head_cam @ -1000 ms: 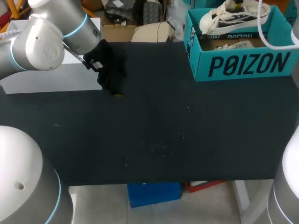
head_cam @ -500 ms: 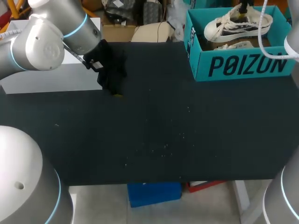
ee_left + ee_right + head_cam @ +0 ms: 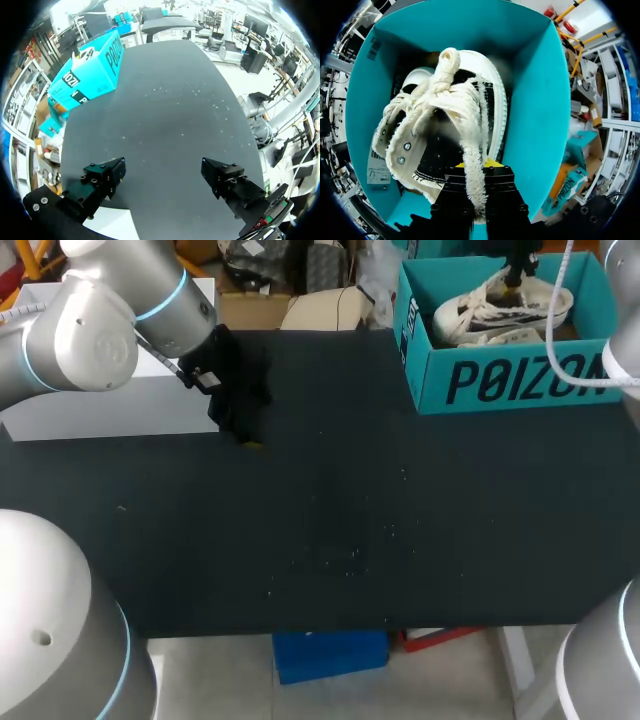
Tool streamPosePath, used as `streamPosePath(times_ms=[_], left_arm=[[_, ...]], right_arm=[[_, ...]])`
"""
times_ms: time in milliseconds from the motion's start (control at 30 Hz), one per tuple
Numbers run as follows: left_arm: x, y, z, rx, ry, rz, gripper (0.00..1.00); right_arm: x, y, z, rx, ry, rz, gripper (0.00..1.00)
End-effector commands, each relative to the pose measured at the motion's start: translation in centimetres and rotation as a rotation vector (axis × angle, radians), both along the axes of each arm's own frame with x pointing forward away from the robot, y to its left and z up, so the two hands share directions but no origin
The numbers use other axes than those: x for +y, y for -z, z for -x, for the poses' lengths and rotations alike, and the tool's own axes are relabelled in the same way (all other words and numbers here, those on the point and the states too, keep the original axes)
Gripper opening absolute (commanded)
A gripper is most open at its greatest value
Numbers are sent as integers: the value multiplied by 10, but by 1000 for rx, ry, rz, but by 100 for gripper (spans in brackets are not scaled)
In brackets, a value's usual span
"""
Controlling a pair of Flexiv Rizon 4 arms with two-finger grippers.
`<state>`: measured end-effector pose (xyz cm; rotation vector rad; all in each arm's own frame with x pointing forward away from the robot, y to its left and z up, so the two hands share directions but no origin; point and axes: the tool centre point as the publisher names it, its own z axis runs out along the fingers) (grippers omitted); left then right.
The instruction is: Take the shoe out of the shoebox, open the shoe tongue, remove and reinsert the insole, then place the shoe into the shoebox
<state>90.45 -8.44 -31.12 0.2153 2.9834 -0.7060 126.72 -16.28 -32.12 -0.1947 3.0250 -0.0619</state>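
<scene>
Shoe [image 3: 445, 115] in the shoebox [image 3: 540, 100], right gripper [image 3: 479, 165] clamped tight on its upper (left gripper [image 3: 162, 170] wide open, empty).

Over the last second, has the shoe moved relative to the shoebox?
Yes. The shoe has dropped from above the rim of the shoebox down inside its walls.

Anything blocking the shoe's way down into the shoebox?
Not the walls: the shoe, in the right gripper, is already inside the shoebox. A second shoe lies along the near wall, close by; it may land on that.
</scene>
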Motion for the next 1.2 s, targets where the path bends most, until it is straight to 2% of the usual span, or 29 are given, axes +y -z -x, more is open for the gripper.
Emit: streamPosePath(times_ms=[33, 100, 167, 200, 400, 600, 633, 667, 700, 733, 833, 900, 1200], left_arm=[[0, 1, 1, -3, -1, 1, 100], [0, 1, 1, -3, -1, 1, 100], [0, 1, 1, -3, -1, 1, 100], [0, 1, 1, -3, -1, 1, 100], [0, 1, 1, -3, -1, 1, 100], [0, 1, 1, -3, -1, 1, 100], [0, 1, 1, -3, -1, 1, 100], [0, 1, 1, -3, -1, 1, 100], [0, 1, 1, -3, -1, 1, 100], [0, 1, 1, -3, -1, 1, 100], [0, 1, 1, -3, -1, 1, 100], [0, 1, 1, -3, -1, 1, 100], [0, 1, 1, -3, -1, 1, 100]], right_arm=[[8, 5, -76, 381, 11, 45, 0], [10, 8, -78, 406, 9, 51, 0], [10, 10, -78, 416, 6, 53, 46], [11, 11, -77, 431, 12, 59, 100], [13, 8, -64, 447, 27, 73, 100], [16, -12, -41, 414, 56, 91, 100], [18, -19, -34, 406, 59, 88, 48], [18, -20, -32, 404, 60, 91, 37], [21, -27, -25, 399, 58, 97, 19], [23, -32, -19, 388, 57, 94, 18], [31, -50, 1, 371, 50, 88, 24], [36, -60, 13, 355, 46, 80, 21], [51, -102, 71, 242, 84, 57, 20]])
